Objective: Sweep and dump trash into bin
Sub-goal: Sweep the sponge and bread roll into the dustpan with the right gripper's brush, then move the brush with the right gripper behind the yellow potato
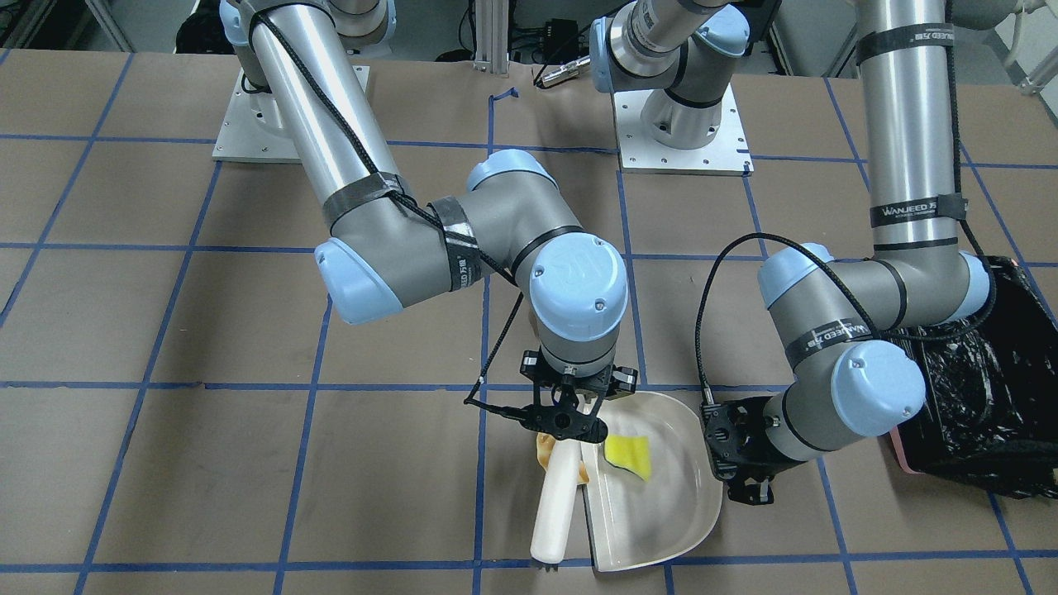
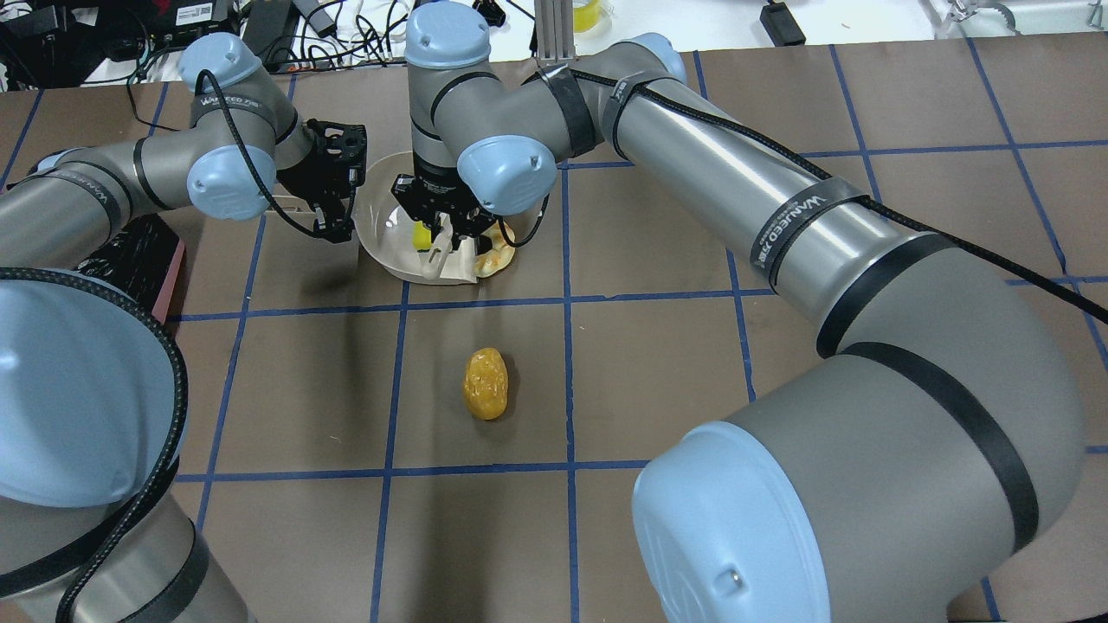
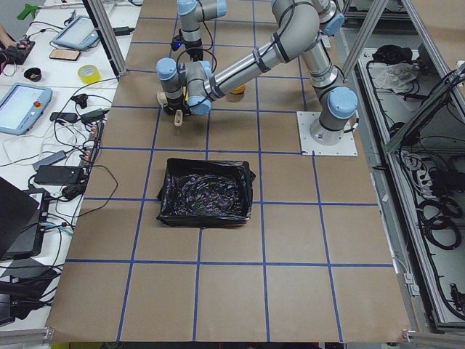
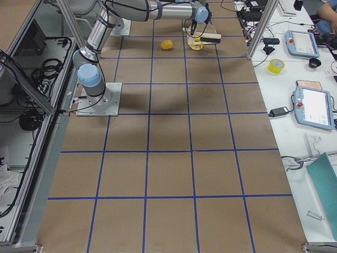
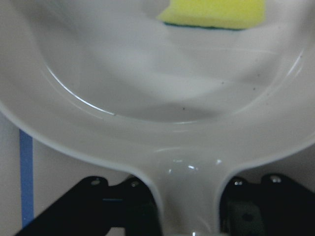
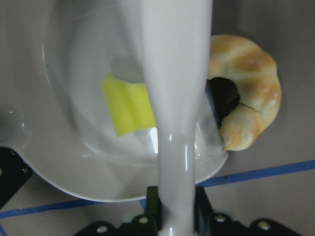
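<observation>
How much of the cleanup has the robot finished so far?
Done: the yellow sponge chunk lies in the dustpan. In hand: the right pincer holds the brush beside the croissant, just outside the pan's lip; the left pincer grips the pan's handle. Left: the potato-like lump on the table, then dumping into the bin.

Glossy plastic dustpan [image 1: 669, 496], porous yellow sponge [image 1: 628, 454], crinkly glossy bin bag [image 1: 984, 405]
</observation>
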{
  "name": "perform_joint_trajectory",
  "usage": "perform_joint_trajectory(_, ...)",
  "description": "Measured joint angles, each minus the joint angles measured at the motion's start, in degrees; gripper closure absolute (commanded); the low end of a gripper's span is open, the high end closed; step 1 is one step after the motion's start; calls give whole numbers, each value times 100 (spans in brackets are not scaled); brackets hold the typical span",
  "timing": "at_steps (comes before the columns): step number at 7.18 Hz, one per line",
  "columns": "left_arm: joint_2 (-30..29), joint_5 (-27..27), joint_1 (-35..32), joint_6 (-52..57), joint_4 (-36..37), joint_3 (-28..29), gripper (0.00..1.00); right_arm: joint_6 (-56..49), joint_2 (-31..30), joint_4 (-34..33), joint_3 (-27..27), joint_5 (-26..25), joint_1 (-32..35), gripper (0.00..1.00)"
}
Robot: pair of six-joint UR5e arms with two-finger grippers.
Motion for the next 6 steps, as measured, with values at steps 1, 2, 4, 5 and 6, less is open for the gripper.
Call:
perform_joint_trajectory(1,-1,3,0,2,-7,-4,100,-49,-63,358,61,-189,-26,100)
perform_joint_trajectory(2,-11,13,0,8,-17,-22,100,-42,-155,587,299,-304,-13,100)
perform_joint_trajectory(4,-20,53,0,16,0,-104,100,13,-440,157,1184,-319,31,100)
perform_joint_trajectory(5,-22,63,0,17,7,-123,100,88,-528,-170,1533,-302,63,100)
perform_joint_trajectory(6,-22,67,0,18,10,-129,100,239,-555,-396,1699,-286,135,100)
